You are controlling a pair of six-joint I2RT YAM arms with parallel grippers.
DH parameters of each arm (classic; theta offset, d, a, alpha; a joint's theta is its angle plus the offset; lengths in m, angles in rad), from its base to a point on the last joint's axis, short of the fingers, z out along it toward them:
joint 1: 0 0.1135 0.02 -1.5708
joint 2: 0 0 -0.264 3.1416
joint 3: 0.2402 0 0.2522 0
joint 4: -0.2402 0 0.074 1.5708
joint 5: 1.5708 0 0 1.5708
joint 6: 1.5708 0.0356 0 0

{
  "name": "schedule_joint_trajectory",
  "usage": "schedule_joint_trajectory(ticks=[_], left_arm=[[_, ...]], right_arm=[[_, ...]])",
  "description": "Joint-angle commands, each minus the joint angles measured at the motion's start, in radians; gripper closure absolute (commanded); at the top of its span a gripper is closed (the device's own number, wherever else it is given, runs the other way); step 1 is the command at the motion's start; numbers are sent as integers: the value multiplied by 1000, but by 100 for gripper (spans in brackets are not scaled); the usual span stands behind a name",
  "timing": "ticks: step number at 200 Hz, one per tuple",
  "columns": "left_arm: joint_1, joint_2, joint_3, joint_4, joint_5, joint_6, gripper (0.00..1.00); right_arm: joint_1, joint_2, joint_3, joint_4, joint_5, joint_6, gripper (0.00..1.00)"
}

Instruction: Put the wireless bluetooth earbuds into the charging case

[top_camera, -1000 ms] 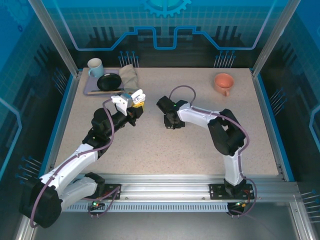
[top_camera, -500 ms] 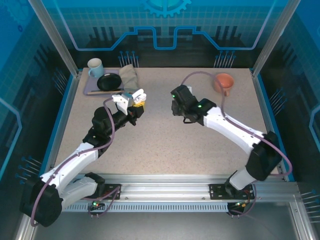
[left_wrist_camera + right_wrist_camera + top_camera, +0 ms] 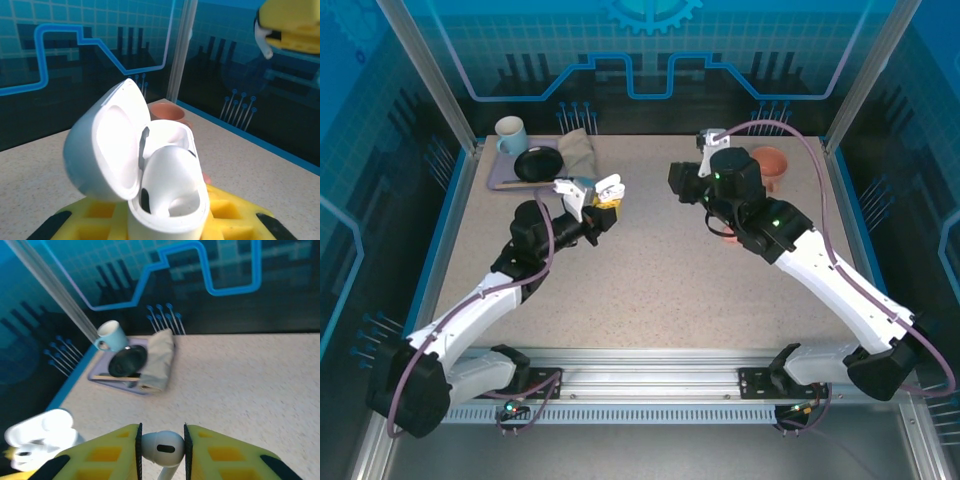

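Left hold: my left fingers (image 3: 605, 207) are shut narrow on the base of the charging case (image 3: 167, 200), with the yellow pads pressing it from both sides.
Case: it is white and stands upright between my left fingers. Its lid is swung open and leans out to the left of them. Another white earbud sits in one of its pockets.
Right hold: my right fingers (image 3: 678, 185) are narrow, pinching a white earbud (image 3: 161, 445) by its rounded head. The stem hangs down below my fingertips.
Earbud against case: they are apart and not touching. From my left fingers, the earbud hangs high and to the right of the open case. From my right fingers, the case lies low and to the left.
Height: both pairs of fingers hang above the speckled surface (image 3: 650, 290), and neither touches it.
Beyond my right fingers: a lilac tray (image 3: 97, 376) sits ahead and to the left. It carries a pale blue mug (image 3: 111, 336), a black plate (image 3: 127, 361) and a folded grey cloth (image 3: 159, 360) lying along its right side.
Beyond my left fingers: a coral cup (image 3: 167, 111) stands on the surface directly behind the case.
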Motion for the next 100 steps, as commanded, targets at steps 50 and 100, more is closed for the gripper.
schedule_joint_trajectory(ticks=[50, 100], left_arm=[[-34, 63, 136, -31, 123, 4, 100], [-61, 86, 192, -65, 152, 21, 100]], right_arm=[[-2, 44, 87, 140, -219, -63, 73], [32, 58, 79, 168, -263, -154, 73]])
